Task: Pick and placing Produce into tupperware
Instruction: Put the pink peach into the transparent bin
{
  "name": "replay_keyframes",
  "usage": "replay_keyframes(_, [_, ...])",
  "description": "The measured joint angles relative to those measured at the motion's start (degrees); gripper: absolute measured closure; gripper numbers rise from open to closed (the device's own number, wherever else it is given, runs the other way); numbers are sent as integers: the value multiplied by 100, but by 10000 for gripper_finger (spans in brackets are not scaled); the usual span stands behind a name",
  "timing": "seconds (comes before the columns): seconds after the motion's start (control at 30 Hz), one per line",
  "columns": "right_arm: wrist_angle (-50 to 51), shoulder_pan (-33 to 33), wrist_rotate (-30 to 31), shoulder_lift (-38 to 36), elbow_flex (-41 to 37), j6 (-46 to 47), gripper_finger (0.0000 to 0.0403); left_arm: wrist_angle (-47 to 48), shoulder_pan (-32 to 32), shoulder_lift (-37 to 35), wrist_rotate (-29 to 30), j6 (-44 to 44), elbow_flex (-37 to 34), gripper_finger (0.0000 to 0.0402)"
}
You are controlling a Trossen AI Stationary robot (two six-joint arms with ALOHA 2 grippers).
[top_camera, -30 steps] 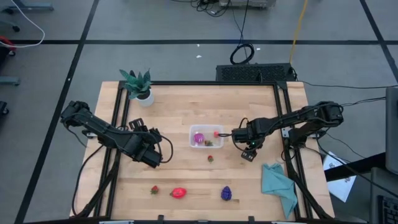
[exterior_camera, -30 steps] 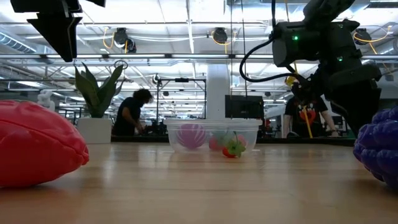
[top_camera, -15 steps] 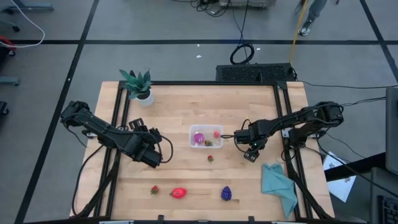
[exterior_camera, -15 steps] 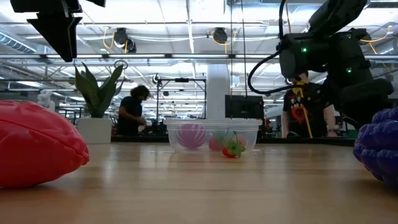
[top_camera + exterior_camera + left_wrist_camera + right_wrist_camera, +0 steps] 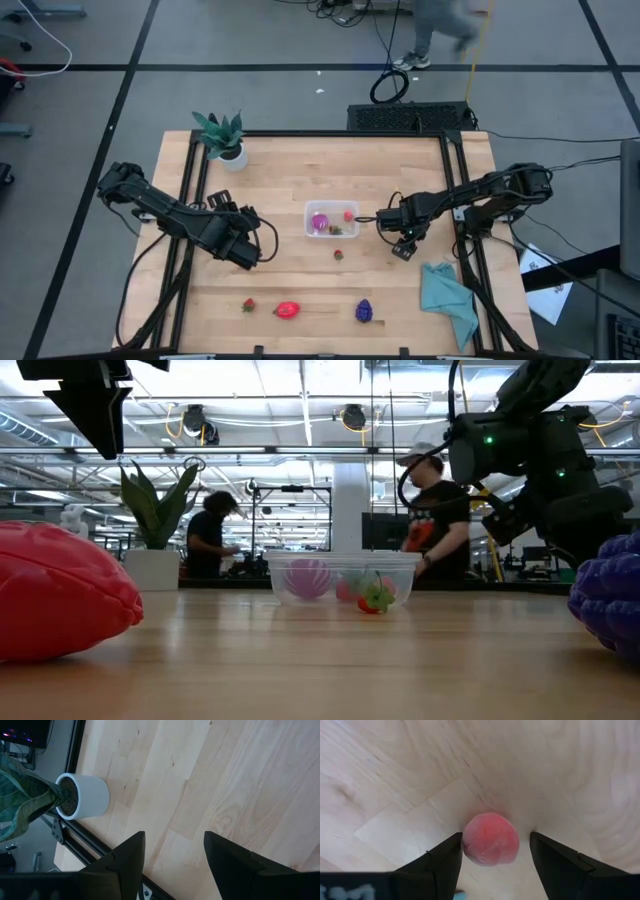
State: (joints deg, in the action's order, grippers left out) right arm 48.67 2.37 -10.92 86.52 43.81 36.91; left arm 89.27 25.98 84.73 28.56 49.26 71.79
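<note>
The clear tupperware [image 5: 332, 220] sits mid-table and holds a magenta ball [image 5: 319, 220] and a small red piece [image 5: 348, 213]. One tiny strawberry [image 5: 338, 254] lies just in front of it. A second strawberry [image 5: 248, 305], a bigger red fruit [image 5: 288, 310] and a purple cluster [image 5: 364, 311] lie near the near edge. My right gripper [image 5: 496, 834] is right of the tupperware, open and pointing down, its fingers on either side of a round pinkish-red fruit [image 5: 491, 839] lying on the wood. My left gripper [image 5: 174, 835] is open over bare wood left of the tupperware. My right gripper comes from above with one finger [image 5: 447, 857] right beside the pinkish-red fruit's side [image 5: 467, 840]; I cannot tell whether it touches. A gap shows between the fruit and the other finger [image 5: 555, 860]. The fruit rests on the table.
A potted plant [image 5: 222, 138] stands at the far left corner. A teal cloth [image 5: 450, 295] lies at the near right corner. In the low view the big red fruit [image 5: 60, 595] and purple cluster [image 5: 610, 595] loom close. People move in the room beyond.
My right gripper has shifted a little toward the table's right edge and lower, then kept still over the pinkish-red fruit. A person has walked across the room behind the table.
</note>
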Motion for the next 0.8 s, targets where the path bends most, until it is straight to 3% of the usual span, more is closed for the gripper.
replay_keyframes(0.47, [-37,0,20,0,0,-4,183,-36,-1,0,2,2,0,192])
replay_keyframes(0.8, [-40,-2,47,0,0,-21,239,-52,-1,0,4,2,0,192])
